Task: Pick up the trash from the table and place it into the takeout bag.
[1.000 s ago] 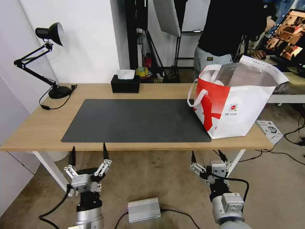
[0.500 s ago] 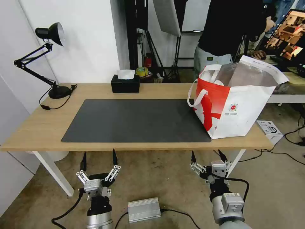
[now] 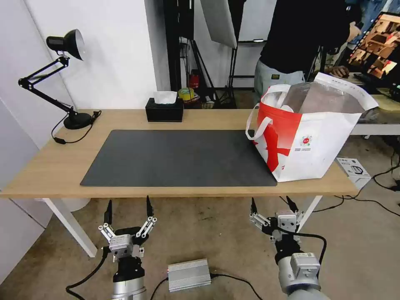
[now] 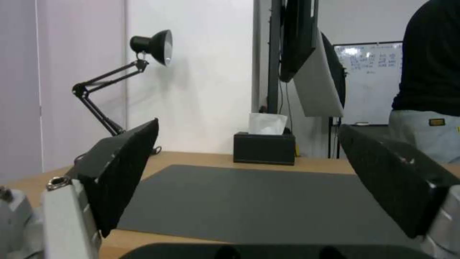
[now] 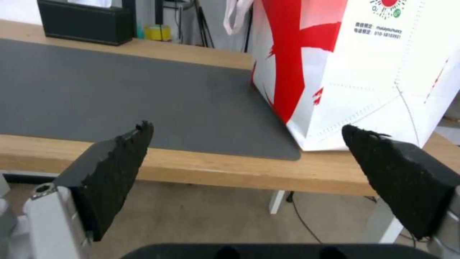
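The table [image 3: 50, 166] is a light-wood desk with a dark grey mat [image 3: 179, 158] across its middle. The takeout bag [image 3: 316, 141], white with red pattern and foil lining, stands open at the table's right end; its side is also close in the right wrist view [image 5: 364, 72]. The trash is out of view. My left gripper [image 3: 128, 203] hangs open below the table's front edge, left of centre, facing the mat [image 4: 249, 124]. Below the front edge near the bag my right gripper [image 3: 271, 201] is open too, with nothing between its fingers [image 5: 247, 126].
A black desk lamp [image 3: 66, 46] stands at the table's far left, a black tissue box [image 3: 164, 110] at the back centre. A silver box [image 3: 188, 274] and cables lie on the floor between my arms. A person [image 3: 300, 41] stands behind the bag.
My left gripper has shifted right and slightly down, below the table edge, staying open. The right gripper and the bag have not moved.
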{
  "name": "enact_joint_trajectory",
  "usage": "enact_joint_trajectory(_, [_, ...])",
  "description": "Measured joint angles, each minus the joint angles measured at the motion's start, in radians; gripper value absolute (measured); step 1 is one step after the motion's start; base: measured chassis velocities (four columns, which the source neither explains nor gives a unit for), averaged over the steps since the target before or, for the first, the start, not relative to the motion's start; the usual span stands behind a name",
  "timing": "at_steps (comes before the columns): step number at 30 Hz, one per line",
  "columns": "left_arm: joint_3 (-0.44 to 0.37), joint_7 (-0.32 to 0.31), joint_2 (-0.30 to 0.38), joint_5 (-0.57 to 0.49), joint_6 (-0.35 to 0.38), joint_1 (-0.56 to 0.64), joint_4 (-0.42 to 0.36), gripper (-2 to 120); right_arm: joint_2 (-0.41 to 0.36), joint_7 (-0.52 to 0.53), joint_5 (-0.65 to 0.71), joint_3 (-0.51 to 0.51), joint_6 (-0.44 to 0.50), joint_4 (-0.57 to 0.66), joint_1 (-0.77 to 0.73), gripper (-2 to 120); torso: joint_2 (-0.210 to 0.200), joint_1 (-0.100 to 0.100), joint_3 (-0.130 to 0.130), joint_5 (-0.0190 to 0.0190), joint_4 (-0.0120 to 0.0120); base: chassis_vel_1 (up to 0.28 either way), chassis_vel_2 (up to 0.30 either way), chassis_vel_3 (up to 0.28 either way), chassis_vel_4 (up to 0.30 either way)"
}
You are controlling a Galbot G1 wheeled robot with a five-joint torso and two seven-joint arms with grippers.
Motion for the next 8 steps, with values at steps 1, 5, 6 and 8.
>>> enact_joint_trajectory(1, [0.0,0.0,0.0,0.0,0.0,0.0,0.0,100,0.0,0.0,0.0,0.0,0.0,0.0,0.0,100,0.0,0.0,0.0,0.0,0.0,0.0,0.0,0.0,0.0])
enact_joint_trajectory(5, [0.0,0.0,0.0,0.0,0.0,0.0,0.0,100,0.0,0.0,0.0,0.0,0.0,0.0,0.0,100,0.0,0.0,0.0,0.0,0.0,0.0,0.0,0.0,0.0])
enact_joint_trajectory(6, [0.0,0.0,0.0,0.0,0.0,0.0,0.0,100,0.0,0.0,0.0,0.0,0.0,0.0,0.0,100,0.0,0.0,0.0,0.0,0.0,0.0,0.0,0.0,0.0])
enact_joint_trajectory(8, [0.0,0.0,0.0,-0.001,0.0,0.0,0.0,100,0.0,0.0,0.0,0.0,0.0,0.0,0.0,100,0.0,0.0,0.0,0.0,0.0,0.0,0.0,0.0,0.0])
